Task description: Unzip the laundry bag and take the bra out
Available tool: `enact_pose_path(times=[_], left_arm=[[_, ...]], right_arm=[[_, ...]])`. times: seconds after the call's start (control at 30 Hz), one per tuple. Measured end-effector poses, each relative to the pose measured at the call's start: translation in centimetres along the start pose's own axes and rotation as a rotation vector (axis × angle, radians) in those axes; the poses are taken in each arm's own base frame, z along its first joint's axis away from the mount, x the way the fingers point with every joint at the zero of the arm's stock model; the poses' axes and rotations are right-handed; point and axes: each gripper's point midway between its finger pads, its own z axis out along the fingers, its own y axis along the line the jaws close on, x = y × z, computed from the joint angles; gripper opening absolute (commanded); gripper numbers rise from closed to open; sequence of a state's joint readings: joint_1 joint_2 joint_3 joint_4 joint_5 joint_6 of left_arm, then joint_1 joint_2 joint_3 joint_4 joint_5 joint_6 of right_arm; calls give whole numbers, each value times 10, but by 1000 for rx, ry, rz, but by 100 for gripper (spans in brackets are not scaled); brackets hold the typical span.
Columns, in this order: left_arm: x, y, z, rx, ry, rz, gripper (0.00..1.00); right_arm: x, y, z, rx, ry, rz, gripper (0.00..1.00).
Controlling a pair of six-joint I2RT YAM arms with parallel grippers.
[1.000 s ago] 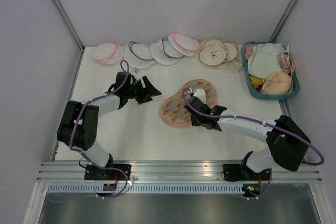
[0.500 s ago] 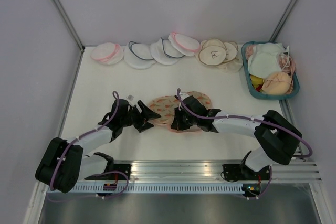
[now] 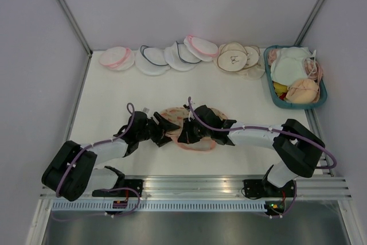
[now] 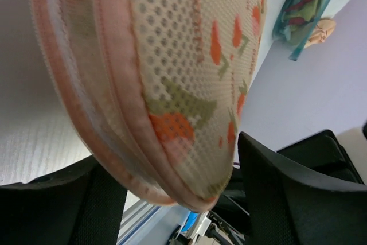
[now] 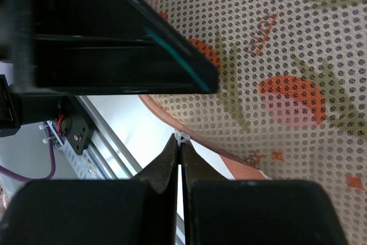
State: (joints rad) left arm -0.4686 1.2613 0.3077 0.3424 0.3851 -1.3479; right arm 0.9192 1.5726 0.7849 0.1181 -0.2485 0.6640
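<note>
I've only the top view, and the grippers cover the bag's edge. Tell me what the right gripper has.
Observer: In the right wrist view, the right gripper is shut on a small white tab at the bag's pink trim.
Operator: Report the left.
Observer: The bag's end sits inside the left gripper, between its open fingers. It isn't squeezing yet.
Operator: Report the zip.
Observer: In the left wrist view the trim looks closed, and no bra shows.
</note>
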Motion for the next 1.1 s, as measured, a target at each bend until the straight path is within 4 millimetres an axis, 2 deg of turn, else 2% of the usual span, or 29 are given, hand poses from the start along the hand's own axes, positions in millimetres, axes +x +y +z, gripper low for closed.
enact_pose_path(times=[0.07,0.1,0.17,0.43,0.6,0.77,0.93,1.1], left_arm=[[-1,5,6,-14,-2,-13,48],[-2,7,8,-19,-7,-24,18],[-4,8,13,-18,-12,-32,2],[-15,1,23,-1,-12,-33,2],[-39,-11,24,17,-22,-10,2],[-64,-11,25,-1,-14,6,2],[-95,-16,32,-13,-9,34,2],[-120,-31,40,-7,61,107,2]], right_arm=[[0,3,0,-10,1,0,1],[0,4,0,-14,2,-2,0],[0,4,0,-14,2,-5,0],[3,-17,-3,109,20,-34,1],[-2,-44,-9,264,-3,-43,1],[2,-68,-17,390,-4,-44,0],[10,-99,-32,558,12,-55,0],[11,-126,-49,716,6,-80,1]])
